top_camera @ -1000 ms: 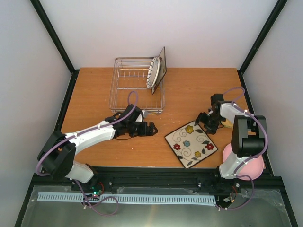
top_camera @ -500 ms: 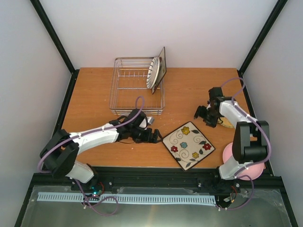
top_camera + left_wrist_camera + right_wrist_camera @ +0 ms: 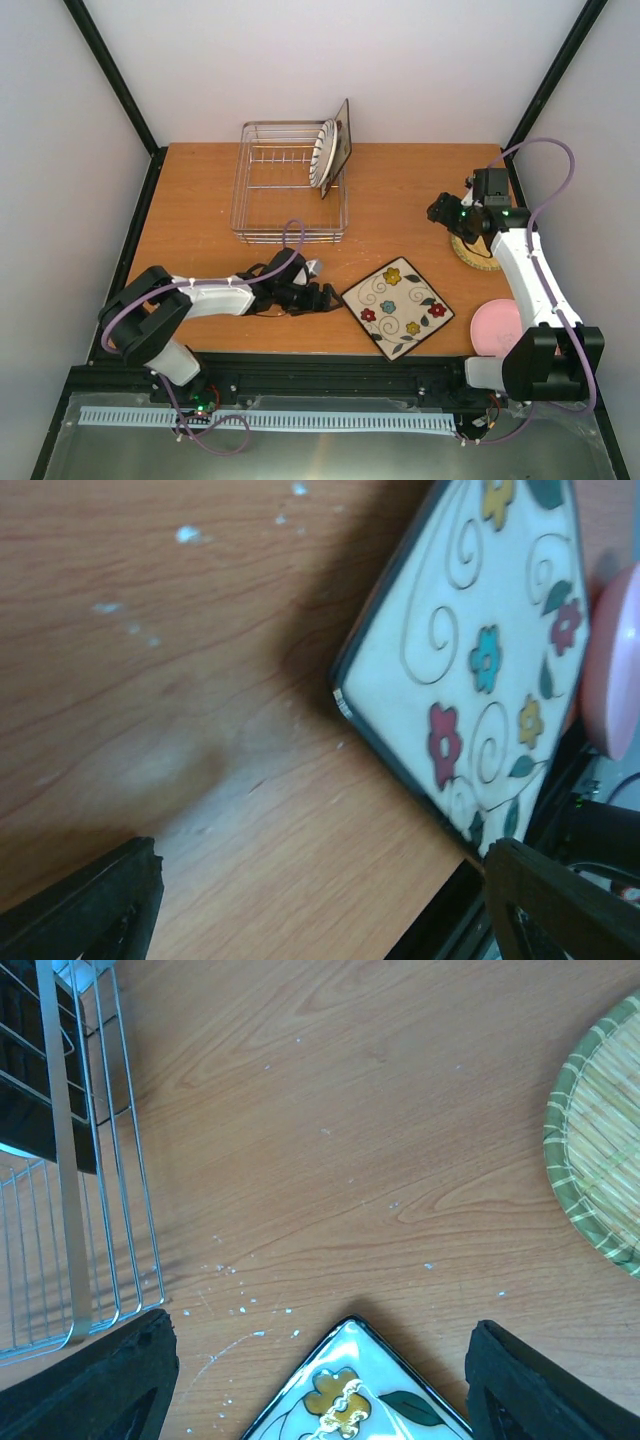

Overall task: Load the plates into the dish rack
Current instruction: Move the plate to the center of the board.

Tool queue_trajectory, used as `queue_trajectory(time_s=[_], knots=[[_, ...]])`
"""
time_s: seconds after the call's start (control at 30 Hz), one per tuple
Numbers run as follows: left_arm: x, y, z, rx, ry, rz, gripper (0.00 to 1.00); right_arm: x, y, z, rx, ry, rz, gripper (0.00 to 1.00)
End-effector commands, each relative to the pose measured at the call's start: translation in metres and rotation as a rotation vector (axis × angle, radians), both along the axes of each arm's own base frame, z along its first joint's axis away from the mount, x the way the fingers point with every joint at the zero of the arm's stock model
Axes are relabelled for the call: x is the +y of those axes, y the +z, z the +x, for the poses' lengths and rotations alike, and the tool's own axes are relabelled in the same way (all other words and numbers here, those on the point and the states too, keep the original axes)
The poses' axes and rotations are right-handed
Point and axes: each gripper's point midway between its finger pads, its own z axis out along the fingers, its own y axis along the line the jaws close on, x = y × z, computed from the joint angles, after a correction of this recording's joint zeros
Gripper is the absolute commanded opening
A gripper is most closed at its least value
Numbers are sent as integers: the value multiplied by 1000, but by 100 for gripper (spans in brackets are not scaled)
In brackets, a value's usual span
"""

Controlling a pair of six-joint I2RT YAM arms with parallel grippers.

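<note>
Two of five done: striped plate (image 3: 322, 155) and square plate stand in dish rack (image 3: 240, 185). Floral plate (image 3: 397, 305), tan plate (image 3: 478, 255), pink plate (image 3: 497, 325) left on tabletop (image 3: 200, 200). Left fingers (image 3: 90, 905) apart beside floral plate; right fingers (image 3: 90, 1380) apart, empty.

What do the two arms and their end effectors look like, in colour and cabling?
The left arm and right arm have white links and black joints, each with a looping purple cable. The left end effector and right end effector are black, with two fingers.
</note>
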Motion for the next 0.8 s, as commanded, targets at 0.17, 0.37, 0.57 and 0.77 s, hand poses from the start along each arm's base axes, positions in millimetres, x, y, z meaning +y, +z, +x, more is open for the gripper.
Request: queue_trajectory(time_s=[0.17, 0.37, 0.57, 0.77], knots=[[-35, -14, -9, 43, 8, -161, 84, -10, 20, -5, -46, 5, 8, 78], [-46, -25, -11, 66, 24, -153, 83, -13, 27, -5, -62, 17, 14, 78], [-42, -32, -3, 50, 85, -115, 79, -9, 31, -6, -74, 23, 40, 78], [-39, -35, 6, 25, 127, -86, 77, -5, 32, -8, -79, 30, 64, 78]])
